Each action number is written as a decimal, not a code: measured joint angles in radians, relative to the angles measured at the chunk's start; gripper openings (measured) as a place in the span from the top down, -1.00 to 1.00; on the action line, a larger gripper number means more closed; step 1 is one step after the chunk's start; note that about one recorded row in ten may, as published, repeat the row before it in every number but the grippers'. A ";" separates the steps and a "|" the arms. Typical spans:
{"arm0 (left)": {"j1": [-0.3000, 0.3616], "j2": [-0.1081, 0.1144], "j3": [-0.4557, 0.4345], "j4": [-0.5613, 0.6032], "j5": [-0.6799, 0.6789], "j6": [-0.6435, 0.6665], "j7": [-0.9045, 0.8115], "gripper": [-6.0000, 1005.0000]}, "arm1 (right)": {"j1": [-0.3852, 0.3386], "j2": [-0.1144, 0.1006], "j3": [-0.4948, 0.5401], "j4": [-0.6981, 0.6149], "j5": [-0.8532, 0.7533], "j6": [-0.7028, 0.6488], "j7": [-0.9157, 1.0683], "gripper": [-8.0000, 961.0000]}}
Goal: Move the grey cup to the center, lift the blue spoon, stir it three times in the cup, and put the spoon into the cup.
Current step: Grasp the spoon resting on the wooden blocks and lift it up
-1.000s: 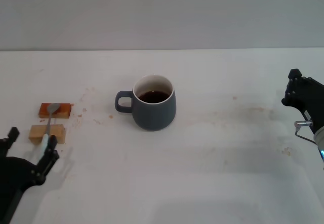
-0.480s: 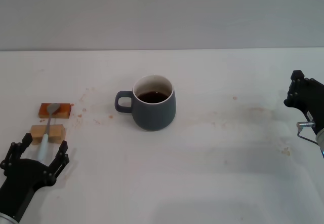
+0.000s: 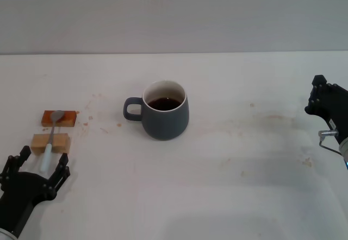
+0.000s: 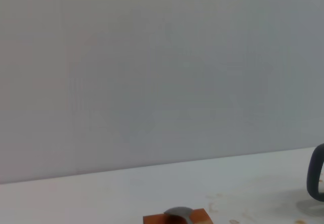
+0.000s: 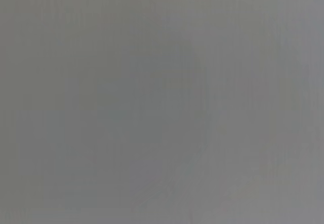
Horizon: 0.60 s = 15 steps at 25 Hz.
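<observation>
orange block [image 3: 58, 118], tan block [image 3: 50, 141] just beside it (left side), stained white table [image 3: 228, 185]

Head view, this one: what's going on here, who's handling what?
Nothing is held. The grey cup, with dark liquid inside, stands mid-table, handle toward the robot's left. The blue spoon lies across an orange block and a tan block at the table's left side. The left gripper sits open just in front of the spoon's handle end, fingers either side of it, not gripping. The right gripper is parked at the right edge, away from everything.
</observation>
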 joint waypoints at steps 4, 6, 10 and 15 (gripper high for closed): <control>0.000 0.001 0.006 -0.002 -0.001 -0.019 -0.002 -0.46 | 0.003 0.000 0.000 0.001 0.000 0.000 0.000 0.99; 0.000 0.002 0.007 -0.004 -0.001 -0.025 -0.003 -0.45 | 0.003 0.000 0.000 0.001 0.000 0.000 0.000 0.99; -0.001 0.002 0.008 -0.005 -0.001 -0.030 -0.002 -0.43 | 0.004 0.000 0.000 0.001 0.000 0.000 0.000 0.99; -0.014 0.002 0.008 -0.005 0.000 -0.054 -0.002 -0.42 | 0.004 0.000 0.000 0.001 0.000 0.000 0.000 0.99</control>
